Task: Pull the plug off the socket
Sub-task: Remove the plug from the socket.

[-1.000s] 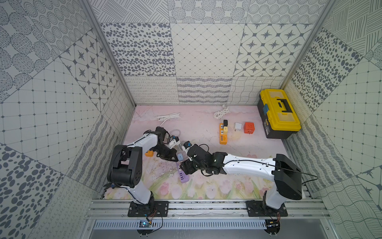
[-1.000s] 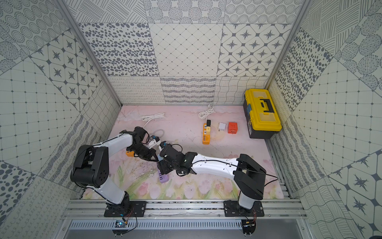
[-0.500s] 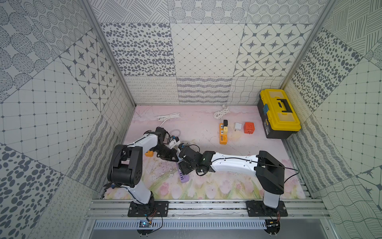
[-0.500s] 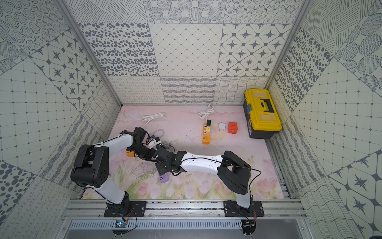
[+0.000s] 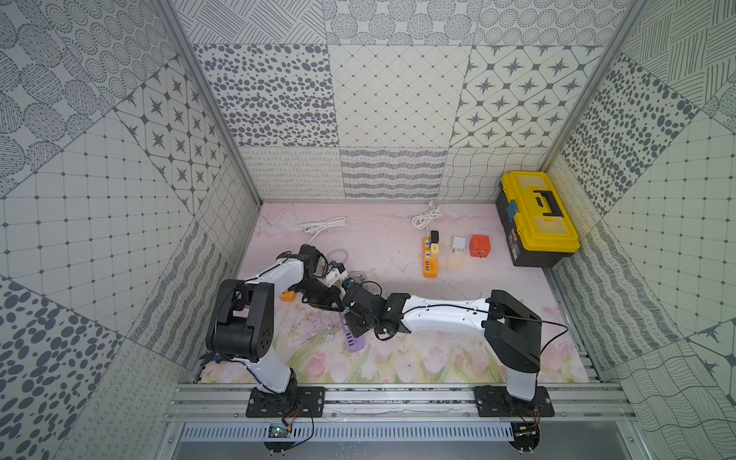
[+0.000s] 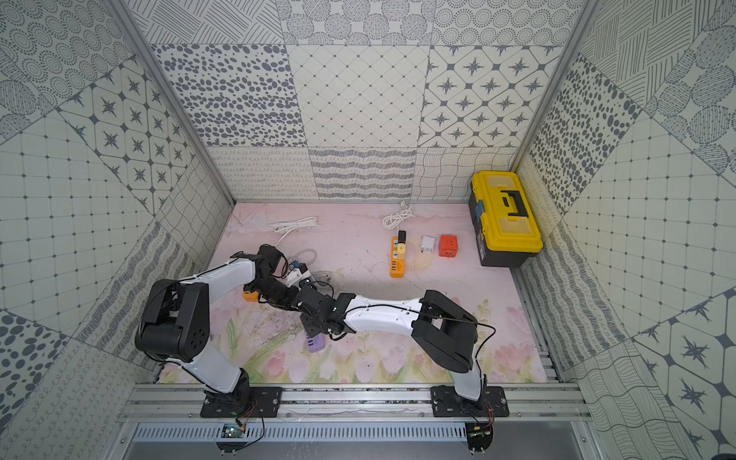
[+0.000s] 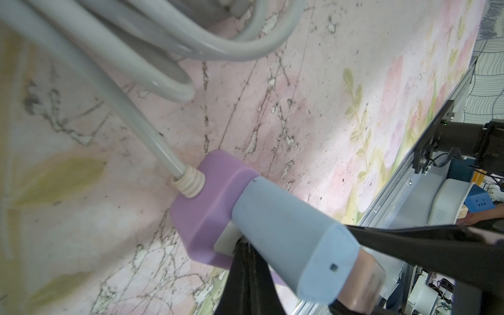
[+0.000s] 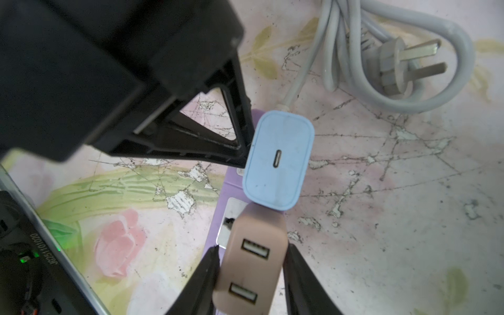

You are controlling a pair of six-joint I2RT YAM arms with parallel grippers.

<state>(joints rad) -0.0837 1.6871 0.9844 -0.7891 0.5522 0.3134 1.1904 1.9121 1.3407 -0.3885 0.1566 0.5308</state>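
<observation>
Even, diffuse light fills both top views. It seems to come from overhead, and the shadows on the desk (image 5: 378, 247) are soft and faint. The wall tiles (image 5: 398, 91) bend toward the frame edges from the wide lens. In the left wrist view the grey cable (image 7: 136, 81) near the lens is blurred and carries small glints. In the right wrist view the left end effector (image 8: 244, 152) is a dark, out-of-focus mass, while the tan plug (image 8: 253, 261) is fairly sharp.

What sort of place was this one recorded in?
Probably a lab test booth: patterned wall panels enclose a flower-print tabletop, and the left arm and right arm stand on a metal rail.
</observation>
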